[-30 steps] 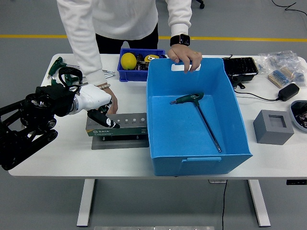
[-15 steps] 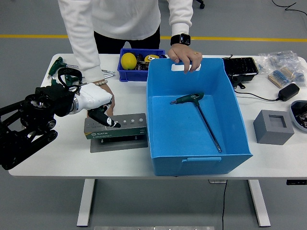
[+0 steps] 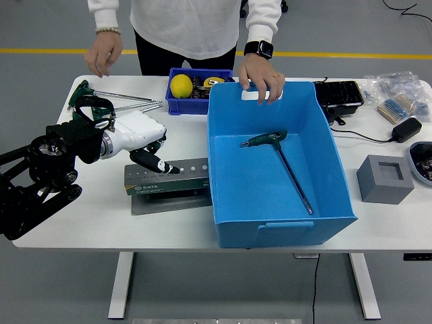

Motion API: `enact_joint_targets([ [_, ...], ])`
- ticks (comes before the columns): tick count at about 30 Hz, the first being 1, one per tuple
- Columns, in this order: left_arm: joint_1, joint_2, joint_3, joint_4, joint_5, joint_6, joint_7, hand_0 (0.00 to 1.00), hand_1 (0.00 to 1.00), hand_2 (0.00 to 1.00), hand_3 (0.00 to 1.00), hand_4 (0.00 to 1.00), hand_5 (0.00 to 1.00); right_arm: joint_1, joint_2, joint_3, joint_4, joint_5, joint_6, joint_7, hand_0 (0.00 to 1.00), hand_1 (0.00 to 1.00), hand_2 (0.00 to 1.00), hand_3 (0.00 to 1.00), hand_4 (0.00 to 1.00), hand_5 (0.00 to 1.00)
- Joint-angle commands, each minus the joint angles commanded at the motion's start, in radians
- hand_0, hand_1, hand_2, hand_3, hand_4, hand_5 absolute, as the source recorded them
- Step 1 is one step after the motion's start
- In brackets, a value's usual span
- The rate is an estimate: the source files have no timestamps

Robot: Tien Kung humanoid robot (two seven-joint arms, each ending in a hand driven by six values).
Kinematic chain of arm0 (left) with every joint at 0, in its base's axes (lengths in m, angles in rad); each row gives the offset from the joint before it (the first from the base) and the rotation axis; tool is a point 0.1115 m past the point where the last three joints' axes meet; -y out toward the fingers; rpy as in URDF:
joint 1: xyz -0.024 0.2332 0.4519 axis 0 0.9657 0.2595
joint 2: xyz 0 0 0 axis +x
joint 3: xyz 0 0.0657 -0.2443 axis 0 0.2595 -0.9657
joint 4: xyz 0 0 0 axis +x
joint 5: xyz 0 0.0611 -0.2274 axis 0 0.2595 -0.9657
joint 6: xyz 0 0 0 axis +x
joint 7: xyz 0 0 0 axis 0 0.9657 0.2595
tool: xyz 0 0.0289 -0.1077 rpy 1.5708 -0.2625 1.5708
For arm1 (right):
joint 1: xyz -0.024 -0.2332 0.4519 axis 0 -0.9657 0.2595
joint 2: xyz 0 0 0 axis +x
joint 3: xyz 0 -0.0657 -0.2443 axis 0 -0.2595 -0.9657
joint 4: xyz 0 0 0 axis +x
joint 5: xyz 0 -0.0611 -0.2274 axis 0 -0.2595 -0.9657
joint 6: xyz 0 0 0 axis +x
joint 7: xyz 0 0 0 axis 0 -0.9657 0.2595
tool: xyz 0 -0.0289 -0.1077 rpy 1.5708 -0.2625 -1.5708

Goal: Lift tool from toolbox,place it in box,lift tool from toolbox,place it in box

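A white tabletop (image 3: pixel 81 226) fills the middle of the frame. A large blue box (image 3: pixel 277 162) sits at centre right, and a green-handled T-handle tool (image 3: pixel 280 160) lies on its floor, shaft slanting toward the lower right. At the top centre a person in a white top stands behind the tabletop; one of the person's hands (image 3: pixel 260 74) grips the box's far rim at its handle slot, and the other hand (image 3: pixel 103 52) hangs in the upper left, above the tabletop's far edge. The robot's black left arm enters from the lower left. Its white left hand (image 3: pixel 138 138) is just left of the box, fingers closed around a green-handled tool, with dark fingertips (image 3: pixel 162 166) touching the top of the green toolbox (image 3: pixel 169 178), which rests on a grey plate. A small blue bin (image 3: pixel 192 91) holding a yellow ball stands behind the box. More green-handled tools (image 3: pixel 91 94) lie in the upper left.
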Motion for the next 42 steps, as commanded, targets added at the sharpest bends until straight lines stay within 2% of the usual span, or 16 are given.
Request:
enact_joint_targets([
  [1,0.001,0.001,-0.004,-0.006,-0.002,0.015,-0.005,0.366,0.009,0.026,0.064,0.964,0.879,-0.001,0.0,0.0,0.0,0.0,0.0,0.0,0.722,0.68,0.775,0.742,0.929,0.868],
  [2,0.001,0.002,-0.007,-0.01,-0.003,0.027,-0.008,0.303,0.002,0.002,0.043,0.965,0.811,-0.001,0.0,0.0,0.0,0.0,0.0,0.0,0.722,0.68,0.776,0.742,0.929,0.868],
  [7,0.005,0.006,-0.024,-0.031,-0.011,0.084,-0.017,0.303,0.002,0.002,0.043,0.965,0.811,-0.002,0.001,-0.002,0.0,0.002,0.0,0.0,0.722,0.68,0.776,0.742,0.929,0.868],
  [8,0.007,0.007,-0.031,-0.037,-0.017,0.099,-0.018,0.274,0.002,0.002,0.03,0.982,0.628,-0.002,0.001,-0.003,0.0,0.003,-0.001,0.001,0.722,0.68,0.775,0.741,0.929,0.868],
  [13,0.016,0.008,-0.057,-0.048,-0.032,0.156,-0.03,0.274,0.002,0.002,0.03,0.982,0.628,-0.001,0.0,-0.008,0.0,0.011,0.0,0.003,0.722,0.68,0.775,0.741,0.929,0.868],
  [14,0.019,0.008,-0.063,-0.049,-0.032,0.167,-0.034,0.267,0.002,0.002,0.029,0.985,0.498,-0.001,0.0,-0.008,0.0,0.011,0.0,0.003,0.722,0.68,0.775,0.741,0.928,0.868],
  [15,0.021,0.008,-0.067,-0.05,-0.033,0.173,-0.036,0.267,0.002,0.002,0.029,0.985,0.498,0.0,0.0,-0.008,0.0,0.011,0.0,0.004,0.722,0.68,0.775,0.741,0.928,0.868],
  [22,0.031,0.014,-0.111,-0.088,-0.068,0.184,-0.042,0.262,0.002,0.002,0.03,0.979,0.464,0.001,-0.001,-0.011,0.0,0.016,0.0,0.005,0.722,0.68,0.775,0.741,0.929,0.868],
  [30,0.014,0.005,-0.164,-0.154,-0.081,0.182,-0.035,0.26,0.002,0.002,0.029,0.971,0.441,0.003,-0.002,-0.013,0.0,0.015,0.001,0.004,0.722,0.68,0.775,0.74,0.928,0.868],
  [33,0.001,-0.018,-0.181,-0.187,-0.089,0.191,-0.029,0.258,0.002,0.002,0.029,0.954,0.427,0.003,-0.002,-0.012,0.0,0.014,0.002,0.005,0.722,0.68,0.775,0.74,0.928,0.868],
  [37,-0.018,-0.076,-0.163,-0.228,-0.1,0.238,-0.026,0.258,0.002,0.002,0.029,0.954,0.427,0.004,-0.003,-0.01,0.0,0.009,0.002,0.004,0.722,0.68,0.775,0.74,0.928,0.868],
  [38,-0.023,-0.095,-0.147,-0.226,-0.104,0.268,-0.03,0.293,0.002,0.008,0.063,0.931,0.544,0.004,-0.002,-0.007,0.0,0.005,0.002,0.002,0.722,0.68,0.775,0.739,0.928,0.868],
  [40,-0.031,-0.142,-0.103,-0.203,-0.113,0.342,-0.049,0.293,0.002,0.008,0.063,0.931,0.544,0.005,-0.002,-0.004,0.0,-0.003,0.002,-0.001,0.722,0.68,0.775,0.739,0.928,0.868],
  [42,-0.038,-0.178,-0.062,-0.17,-0.119,0.393,-0.068,0.293,0.002,0.008,0.063,0.931,0.544,0.006,-0.001,-0.002,0.0,-0.007,0.002,-0.004,0.722,0.68,0.775,0.739,0.928,0.868],
])
